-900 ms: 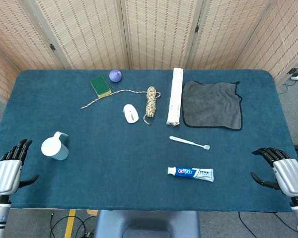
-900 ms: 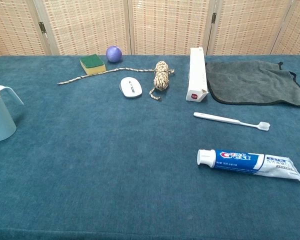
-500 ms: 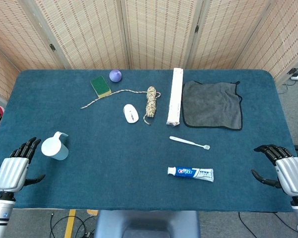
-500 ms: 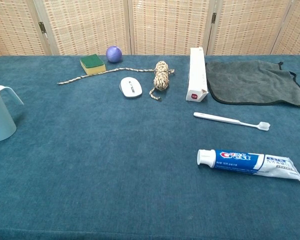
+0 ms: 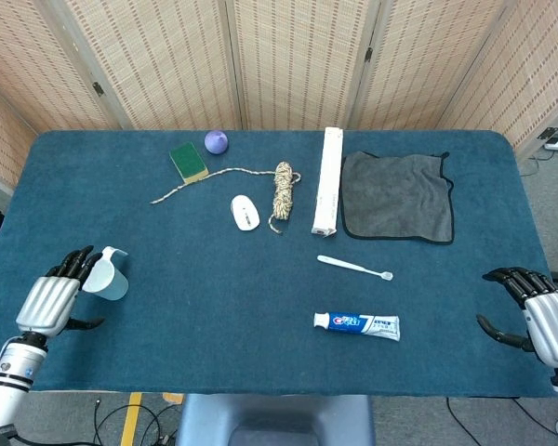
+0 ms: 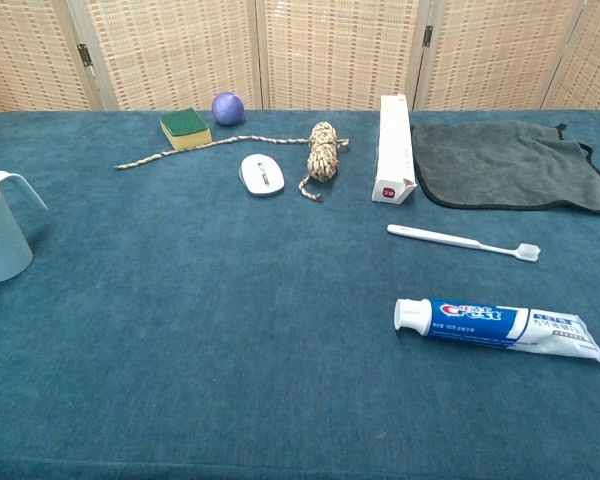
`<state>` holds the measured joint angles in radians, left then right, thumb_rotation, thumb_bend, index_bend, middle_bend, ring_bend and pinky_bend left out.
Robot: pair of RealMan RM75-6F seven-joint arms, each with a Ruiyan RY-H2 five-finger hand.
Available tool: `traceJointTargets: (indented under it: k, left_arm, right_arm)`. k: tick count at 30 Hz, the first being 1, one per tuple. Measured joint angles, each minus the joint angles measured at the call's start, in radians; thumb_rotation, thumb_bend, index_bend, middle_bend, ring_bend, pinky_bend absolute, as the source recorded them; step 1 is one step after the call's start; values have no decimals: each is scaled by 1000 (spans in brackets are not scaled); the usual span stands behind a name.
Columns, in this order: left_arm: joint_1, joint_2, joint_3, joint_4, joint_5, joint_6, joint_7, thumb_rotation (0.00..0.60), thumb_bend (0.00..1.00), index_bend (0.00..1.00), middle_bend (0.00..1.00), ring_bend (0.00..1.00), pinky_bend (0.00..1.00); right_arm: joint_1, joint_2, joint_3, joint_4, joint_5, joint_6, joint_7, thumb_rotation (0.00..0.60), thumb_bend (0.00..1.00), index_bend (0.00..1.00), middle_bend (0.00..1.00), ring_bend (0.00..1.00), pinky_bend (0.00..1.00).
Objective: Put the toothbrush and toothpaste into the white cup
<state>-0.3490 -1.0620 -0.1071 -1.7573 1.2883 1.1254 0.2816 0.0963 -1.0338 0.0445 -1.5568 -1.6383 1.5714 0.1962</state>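
Evidently the task is at its opening reach: the left hand (image 5: 51, 302), fingers apart and empty, sits just beside the cup (image 5: 105, 276). The right hand (image 5: 539, 316) hangs open, holding nothing, well apart from the toothbrush (image 5: 354, 268) and toothpaste (image 5: 357, 324), which both lie on the table (image 5: 214, 307). Next comes steadying the cup, judging by this. "Crest" reads on the tube.

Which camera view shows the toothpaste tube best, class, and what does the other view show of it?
The chest view: the toothpaste tube lies close to the camera, large enough to see its white cap and blue printed label. The head view shows the same tube whole but smaller, from above, its print less clear.
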Motion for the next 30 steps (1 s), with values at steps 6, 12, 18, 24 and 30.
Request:
traceJointTargets:
  k: [6,12,18,24,30]
  left_arm:
    - [-46,-35,-19,40,-82,-53,28,537,127,0,0,40,270]
    - [-89,-64,-36,85,-171,-104,52,515,127,0,0,9,269]
    - [-111,-71,-46,104,-226,-117,51,497,127,0,0,0,224]
    - [-123,-68,-35,110,-249,-148,45,427,127,0,0,0,219]
    - [-148,-99,-25,150,-282,-176,58,415,126,0,0,0,222]
  right_arm:
    - [-2,-1,-1,9,4,-1,9,600,183,298,302,250,296]
    - [-4,-3,-3,20,10,-4,19,600,185,298,302,250,296]
    - [-5,-4,-3,26,13,-7,25,600,186,298,302,252,296]
    - [-2,-3,-3,29,16,-16,28,600,187,298,302,252,296]
    - [-2,-3,-4,33,21,-21,32,600,186,297,302,252,296]
